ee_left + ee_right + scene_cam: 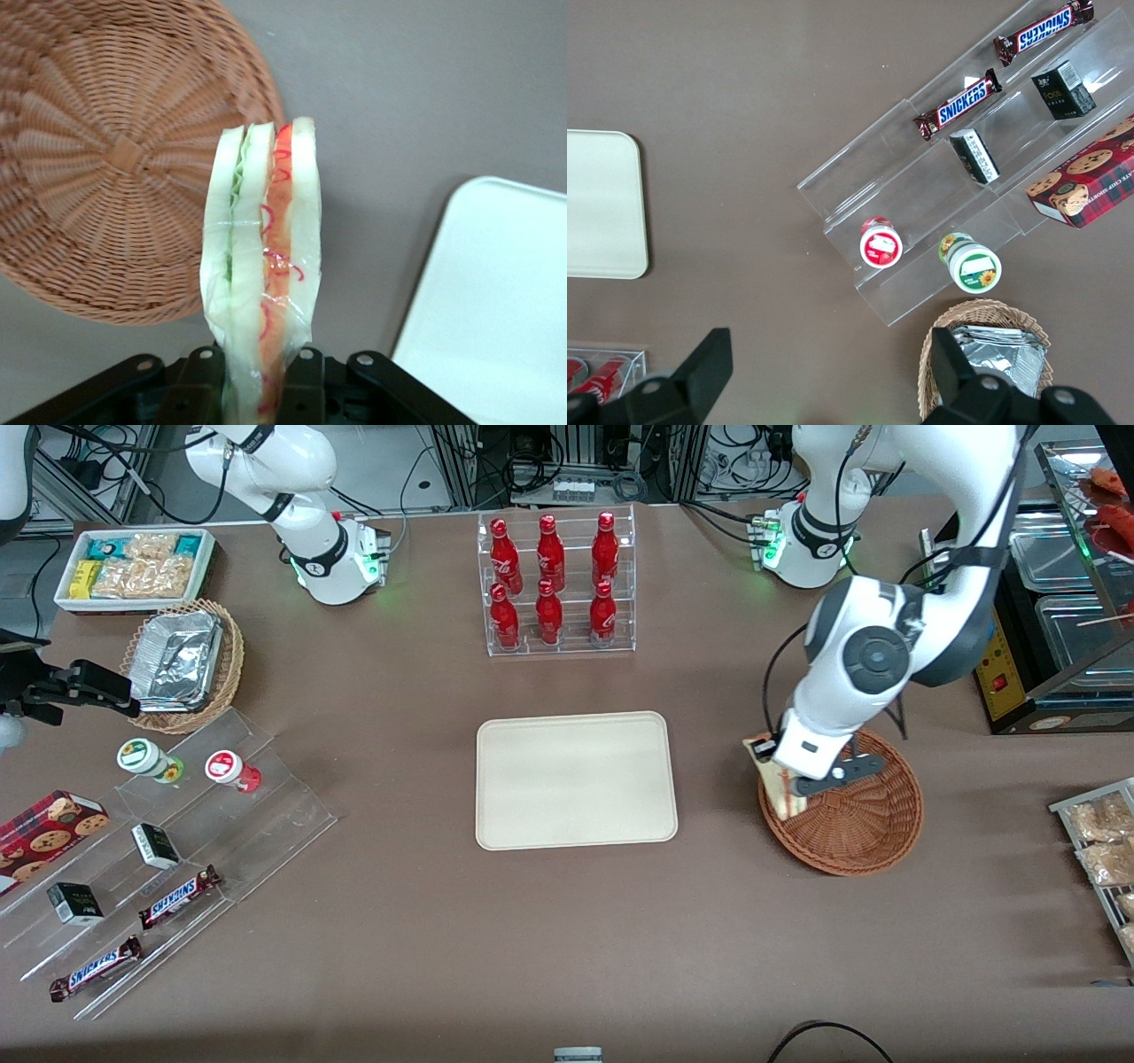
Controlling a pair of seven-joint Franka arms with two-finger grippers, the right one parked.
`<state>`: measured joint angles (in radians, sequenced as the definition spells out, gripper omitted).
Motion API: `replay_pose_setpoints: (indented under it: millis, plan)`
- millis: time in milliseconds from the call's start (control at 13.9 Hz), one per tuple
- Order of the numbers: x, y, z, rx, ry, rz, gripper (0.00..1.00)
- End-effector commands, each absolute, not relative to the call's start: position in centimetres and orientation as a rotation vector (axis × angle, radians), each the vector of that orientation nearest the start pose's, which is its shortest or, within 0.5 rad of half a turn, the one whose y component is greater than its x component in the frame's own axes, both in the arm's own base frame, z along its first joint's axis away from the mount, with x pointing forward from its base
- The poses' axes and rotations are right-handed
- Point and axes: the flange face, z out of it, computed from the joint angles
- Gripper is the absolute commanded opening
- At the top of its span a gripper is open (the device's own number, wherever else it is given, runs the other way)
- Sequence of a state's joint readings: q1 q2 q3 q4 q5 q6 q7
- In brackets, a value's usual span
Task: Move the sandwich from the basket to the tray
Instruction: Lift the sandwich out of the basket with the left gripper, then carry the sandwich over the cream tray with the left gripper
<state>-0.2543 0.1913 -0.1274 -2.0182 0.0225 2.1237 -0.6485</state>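
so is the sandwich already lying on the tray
No, the sandwich is clamped upright in the pincer at the rim of the basket, and the tray is bare.

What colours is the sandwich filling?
Green and red layers in the wrapped triangular pale-bread sandwich, clearest in the left wrist view.

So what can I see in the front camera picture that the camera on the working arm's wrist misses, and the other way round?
Of the two, only the front view shows the working arm, a rack of red bottles, the snack bin, the foil-container basket and the candy display steps.

Only the left wrist view shows the sandwich's edge up close, with red and green filling between pale bread, pinched in the gripper.

Both show the sandwich held by the gripper over the basket's rim, the basket otherwise empty, and the bare tray.
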Motion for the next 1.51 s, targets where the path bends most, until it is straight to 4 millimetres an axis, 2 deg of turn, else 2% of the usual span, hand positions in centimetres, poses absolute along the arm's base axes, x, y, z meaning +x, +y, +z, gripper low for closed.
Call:
replay_pose_setpoints:
  millis: [0, 216, 432, 576, 719, 863, 1007, 1151, 1439]
  plan:
    - [54.0, -26.3, 34.8, -3.097, -0.276, 0.116, 0.00]
    - [53.7, -32.7, 33.3, -3.110, -0.163, 0.126, 0.00]
    - [53.5, -37.8, 32.0, -3.125, -0.080, 0.120, 0.00]
    - [53.7, -41.1, 31.2, -3.139, -0.091, 0.106, 0.00]
    - [53.8, -44.4, 29.6, -3.147, -0.076, 0.109, 0.00]
    - [52.5, -48.1, 27.4, -3.140, -0.090, 0.116, 0.00]
    - [52.3, -49.8, 26.3, -3.137, -0.080, 0.119, 0.00]
    - [52.0, -50.9, 26.1, -3.130, -0.059, 0.133, 0.00]
    - [51.8, -51.2, 25.0, -3.122, -0.051, 0.148, 0.00]
